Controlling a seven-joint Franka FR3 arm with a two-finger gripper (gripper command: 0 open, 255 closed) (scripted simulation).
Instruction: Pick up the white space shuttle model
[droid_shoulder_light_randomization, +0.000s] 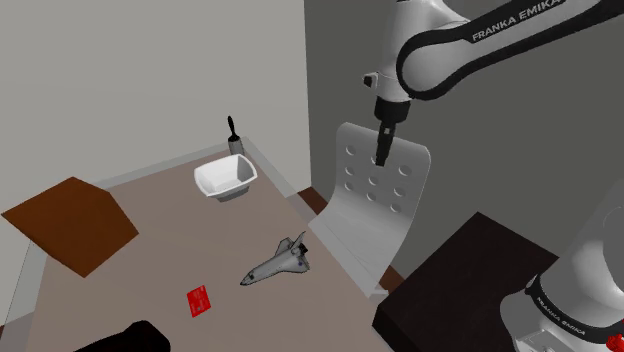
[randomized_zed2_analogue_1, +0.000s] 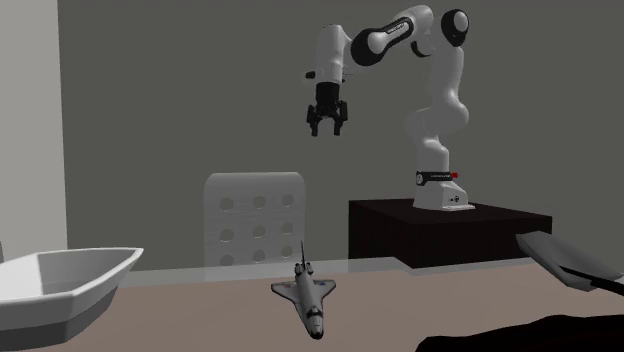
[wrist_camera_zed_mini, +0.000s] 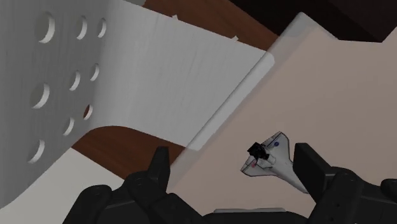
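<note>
The white space shuttle model (droid_shoulder_light_randomization: 279, 261) lies flat on the table (droid_shoulder_light_randomization: 170, 240), near the edge by the chair. The second exterior view has the shuttle (randomized_zed2_analogue_1: 307, 294) nose toward the camera, tail fin up. In the wrist view the shuttle (wrist_camera_zed_mini: 270, 160) sits far below, between the two black fingers (wrist_camera_zed_mini: 159, 167). My gripper (droid_shoulder_light_randomization: 383, 150) hangs high in the air over the chair back, well above and beside the shuttle. Its fingers stand apart in the second exterior view, gripper (randomized_zed2_analogue_1: 327, 128) open and holding nothing.
A white perforated chair (droid_shoulder_light_randomization: 375, 200) stands at the table's edge under the gripper. A white bowl (droid_shoulder_light_randomization: 225, 180) and a black brush (droid_shoulder_light_randomization: 235, 135) sit at the far end. A small red card (droid_shoulder_light_randomization: 200, 299) lies near the shuttle, a brown box (droid_shoulder_light_randomization: 70, 222) at the shoulder view's left.
</note>
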